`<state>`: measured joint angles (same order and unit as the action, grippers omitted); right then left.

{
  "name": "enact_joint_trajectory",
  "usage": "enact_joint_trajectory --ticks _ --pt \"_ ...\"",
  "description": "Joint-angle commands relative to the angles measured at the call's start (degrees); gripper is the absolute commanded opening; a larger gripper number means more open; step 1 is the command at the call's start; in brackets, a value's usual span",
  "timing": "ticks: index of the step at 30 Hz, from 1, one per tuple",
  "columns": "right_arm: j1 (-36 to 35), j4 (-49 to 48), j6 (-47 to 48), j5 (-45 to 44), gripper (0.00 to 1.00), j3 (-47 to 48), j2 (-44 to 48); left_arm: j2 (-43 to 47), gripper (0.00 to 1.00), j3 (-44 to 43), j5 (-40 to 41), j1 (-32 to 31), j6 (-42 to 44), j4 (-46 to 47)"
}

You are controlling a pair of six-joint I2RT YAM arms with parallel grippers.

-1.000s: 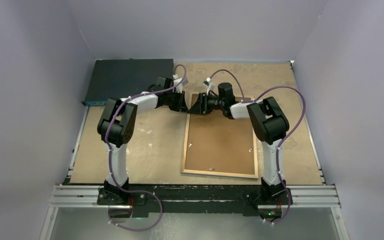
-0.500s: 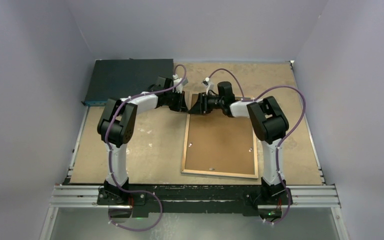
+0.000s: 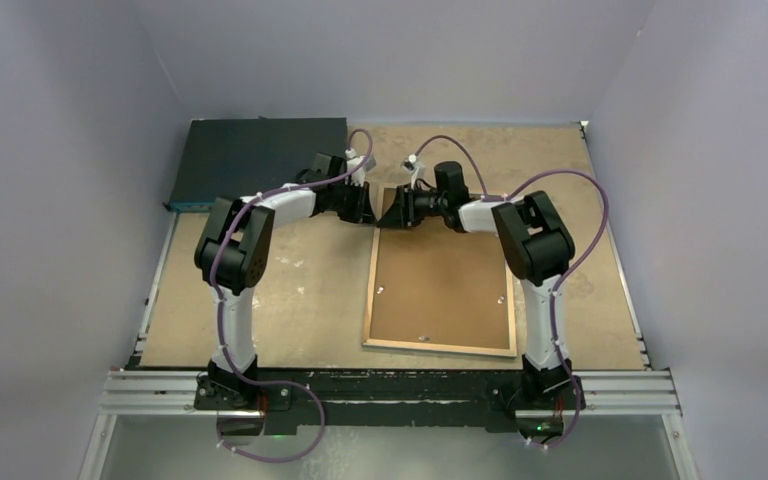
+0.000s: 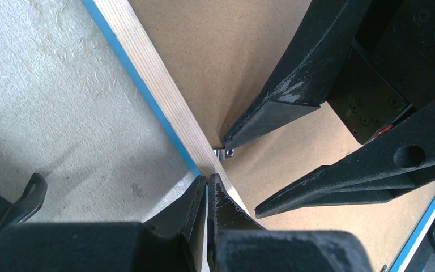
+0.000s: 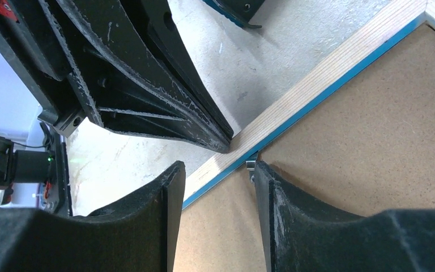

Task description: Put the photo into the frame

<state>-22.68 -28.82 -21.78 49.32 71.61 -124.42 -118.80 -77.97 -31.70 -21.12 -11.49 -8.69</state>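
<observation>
The frame (image 3: 370, 290) lies face down on the table, its light wood rim (image 4: 158, 85) and blue edge showing, with the brown backing board (image 3: 440, 290) inside it. The photo is hidden. My left gripper (image 4: 207, 180) is shut, its tips resting on the rim near the frame's far left corner (image 3: 368, 208). My right gripper (image 5: 218, 167) is open over the rim's inner edge at the same corner (image 3: 392, 208). Its right finger touches a small metal clip (image 5: 250, 165) on the backing board. The two grippers face each other, almost touching.
A dark flat box (image 3: 255, 160) lies at the far left of the table. Small metal clips (image 3: 381, 290) sit along the backing board's edges. Grey walls enclose the table on three sides.
The right arm's wrist and forearm have shifted slightly away from me. Both grippers stay at the frame's far left corner, and the frame has not moved.
</observation>
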Motion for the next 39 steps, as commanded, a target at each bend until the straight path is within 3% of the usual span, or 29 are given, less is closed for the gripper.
enact_joint_trajectory --ticks 1,5,10,17,21,28,39 --pt "-3.08 7.45 4.06 5.79 0.5 3.26 -1.61 -1.68 0.0 2.17 2.67 -0.26 0.95 -4.5" --pt "-2.94 0.95 -0.39 -6.52 0.6 -4.22 8.0 -1.09 0.0 1.39 2.69 -0.04 0.81 -5.41" --pt "-3.04 -0.09 -2.7 -17.93 0.68 -11.73 19.37 0.61 0.0 -0.99 1.38 1.41 0.79 -8.39" --pt "-8.0 5.25 -5.87 -16.52 0.7 -26.32 32.36 8.2 0.18 0.65 -0.07 2.05 3.29 -14.69" --pt "-11.4 3.66 -9.29 -15.22 0.69 -35.88 37.08 11.19 0.21 6.52 -1.81 1.95 4.8 -16.5" --pt "-14.25 -3.21 -12.97 -13.13 0.68 -39.93 36.2 13.46 0.25 14.93 -9.95 1.18 4.3 -14.45" --pt "-15.73 -10.95 -16.51 -13.3 0.66 -37.88 28.22 13.32 0.29 17.94 -12.75 -2.03 1.73 -9.22"
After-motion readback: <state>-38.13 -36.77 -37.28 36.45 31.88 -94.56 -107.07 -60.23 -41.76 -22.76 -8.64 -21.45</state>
